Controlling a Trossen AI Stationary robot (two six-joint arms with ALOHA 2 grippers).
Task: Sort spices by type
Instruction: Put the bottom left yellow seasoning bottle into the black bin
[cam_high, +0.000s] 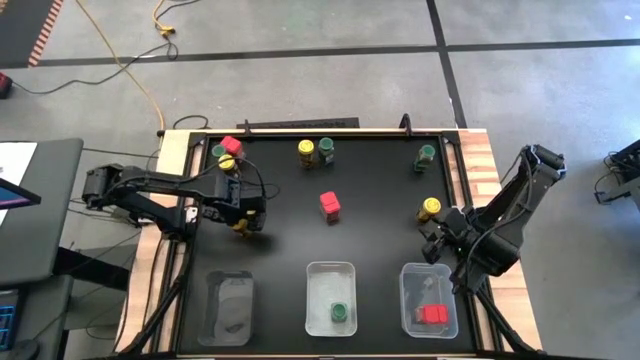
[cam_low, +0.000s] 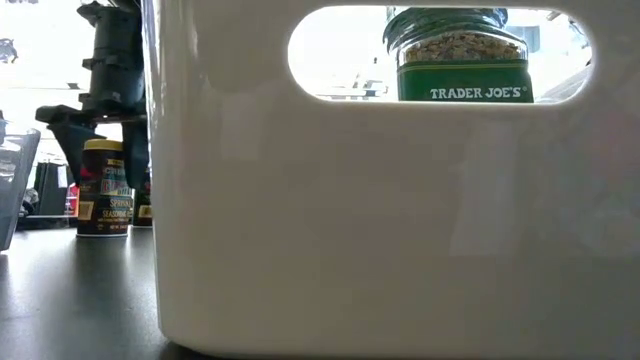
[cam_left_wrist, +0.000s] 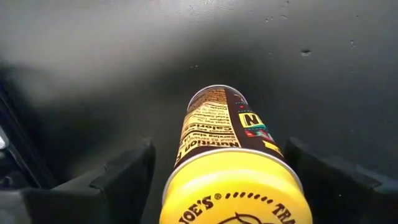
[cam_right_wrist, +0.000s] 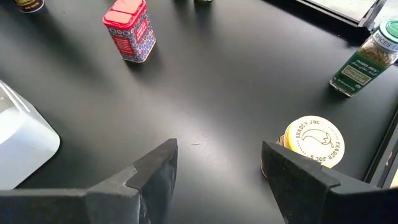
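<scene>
My left hand (cam_high: 241, 226) is low over the worktop (cam_high: 370, 200) near its left edge, fingers (cam_left_wrist: 121, 180) spread w/ a yellow-lid jar (cam_left_wrist: 233, 155) standing between them; gaps show on both sides, so no grip. Low view shows that jar (cam_low: 104, 188) upright on the worktop beside the hand.

Just beyond it, near the far-left corner, a red-lid jar (cam_high: 232, 146) and another yellow-lid jar (cam_high: 228, 162) sit close together.

My right hand (cam_high: 438, 247) is near the right edge, fingers (cam_right_wrist: 155, 171) apart, nothing between them. A yellow jar (cam_right_wrist: 313, 144) stands just beside one finger, apart from it. A green-lid jar (cam_right_wrist: 364, 59) is further on toward the far-right corner.

Mid worktop: lone red jar (cam_high: 330, 206). Far edge, center: yellow jar (cam_high: 306, 152) and green jar (cam_high: 325, 150) side by side.

Near edge has 3 trays: left tray (cam_high: 228, 308), contents unclear; mid tray (cam_high: 332, 297) w/ a green jar (cam_high: 339, 314); right tray (cam_high: 429, 300) w/ a red jar (cam_high: 433, 314). The low view is mostly blocked by the mid tray wall (cam_low: 380, 220), w/ the green jar (cam_low: 460, 60) seen thru its handle slot.
</scene>
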